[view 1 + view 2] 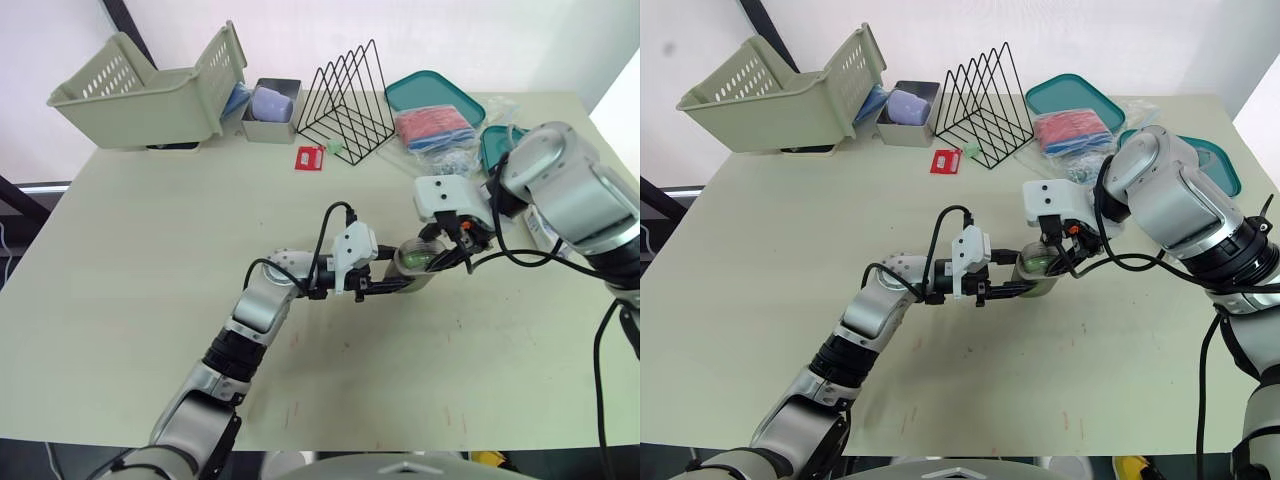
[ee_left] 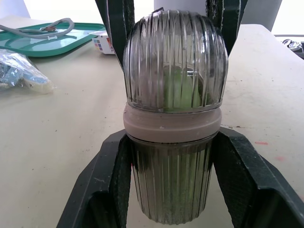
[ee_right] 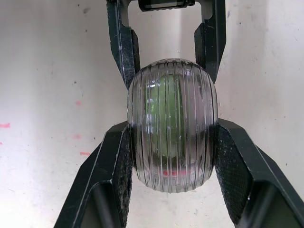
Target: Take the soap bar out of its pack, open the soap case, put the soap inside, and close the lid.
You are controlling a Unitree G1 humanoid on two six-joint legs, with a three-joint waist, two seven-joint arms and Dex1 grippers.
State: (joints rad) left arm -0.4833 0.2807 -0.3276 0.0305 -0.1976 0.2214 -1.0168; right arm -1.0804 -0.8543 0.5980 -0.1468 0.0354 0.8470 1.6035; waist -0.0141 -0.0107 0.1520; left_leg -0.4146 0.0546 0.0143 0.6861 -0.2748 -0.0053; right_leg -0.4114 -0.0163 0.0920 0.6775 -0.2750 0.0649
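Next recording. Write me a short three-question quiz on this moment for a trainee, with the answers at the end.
1. True or false: the green soap is inside the soap case.
2. The left claw and the right claw both clamp the case. Which one grips its domed lid? A) left B) right C) both
3. Short answer: what black thing stands near the far edge of the table, just left of the teal trays?

Key:
1. True.
2. B. The left one holds the base, below the beige ring.
3. The wire rack.
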